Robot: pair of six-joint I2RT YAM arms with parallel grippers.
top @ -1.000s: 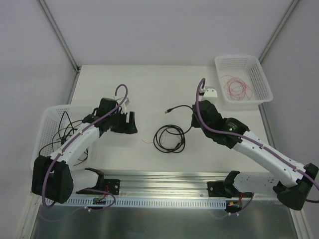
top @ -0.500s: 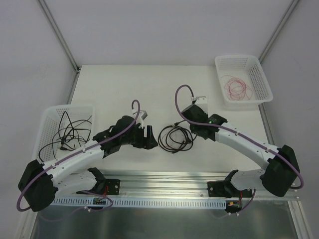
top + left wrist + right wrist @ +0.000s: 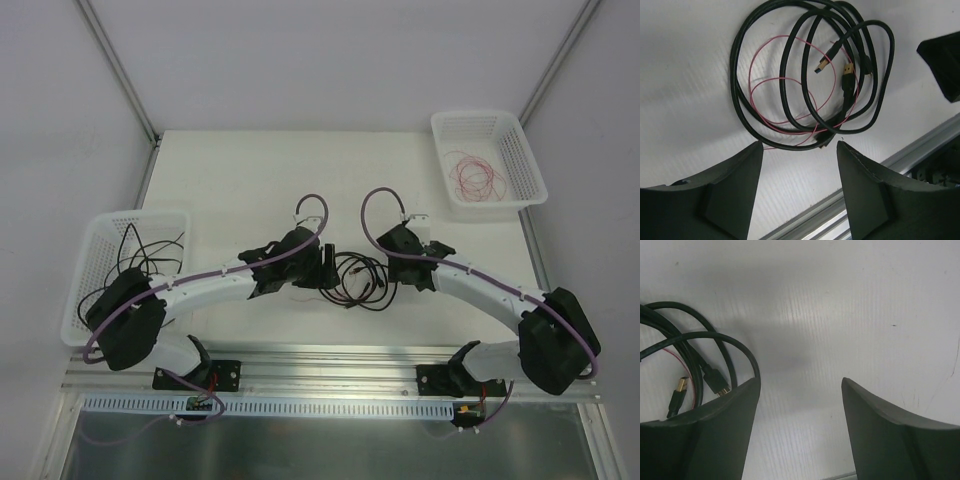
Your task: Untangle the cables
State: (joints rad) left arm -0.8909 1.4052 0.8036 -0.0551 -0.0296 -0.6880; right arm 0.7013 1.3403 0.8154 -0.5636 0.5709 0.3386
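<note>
The cables (image 3: pixel 810 85) lie coiled on the desk (image 3: pixel 685 75), red wire threaded through the black loops. Left fingers (image 3: pixel 730 185) sit just beside the coil and right fingers (image 3: pixel 890 425) opposite, both spread apart and holding nothing. I'd guess they're flanking it to pull strands opposite ways.

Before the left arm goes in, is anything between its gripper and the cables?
Nothing visible. In the left wrist view, only bare table lies between the open left gripper and the cables, which lie just ahead of it.
</note>
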